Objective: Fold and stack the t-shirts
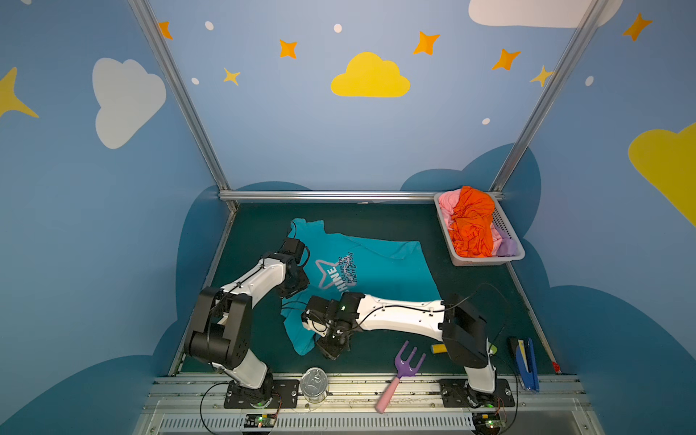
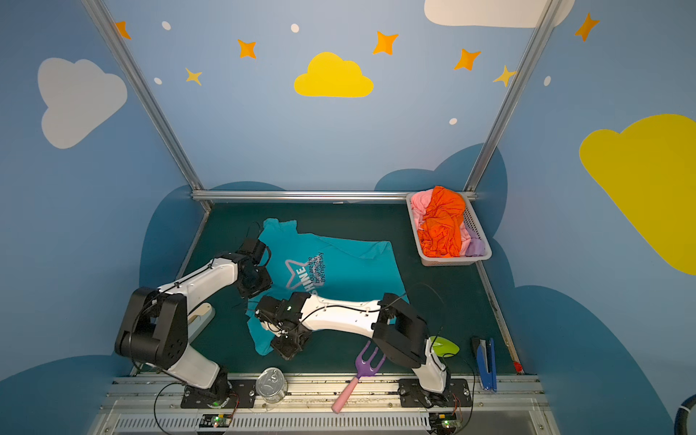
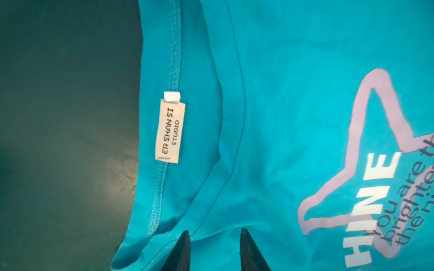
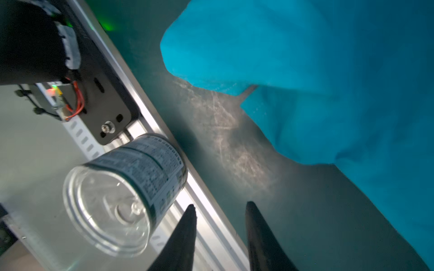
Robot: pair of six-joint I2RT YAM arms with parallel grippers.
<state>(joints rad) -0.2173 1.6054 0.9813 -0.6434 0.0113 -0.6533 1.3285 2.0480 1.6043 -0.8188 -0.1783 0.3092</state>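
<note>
Evidently flattening is the step in hand. In both top views the teal cotton t-shirt with a white-and-pink print (image 1: 380, 271) lies rumpled on the dark green desk (image 1: 414, 226), and the arms hide its near hem. The orange cloth shirt (image 1: 472, 226) waits in the white slotted plastic basket (image 1: 486, 260).

Left wrist view: the left pincer (image 3: 215, 233) is narrowly parted above the neckline, holding nothing.

Right wrist view: the right pincer (image 4: 220, 204) is parted and empty beside a blurred sleeve. The next move likely needs a hem corner pinched.

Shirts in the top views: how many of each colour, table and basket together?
teal shirt, on the table: 1
orange shirt, in the basket: 1
pink shirt, same basket: 1
lilac shirt, same basket: 1
Total: 4
</note>
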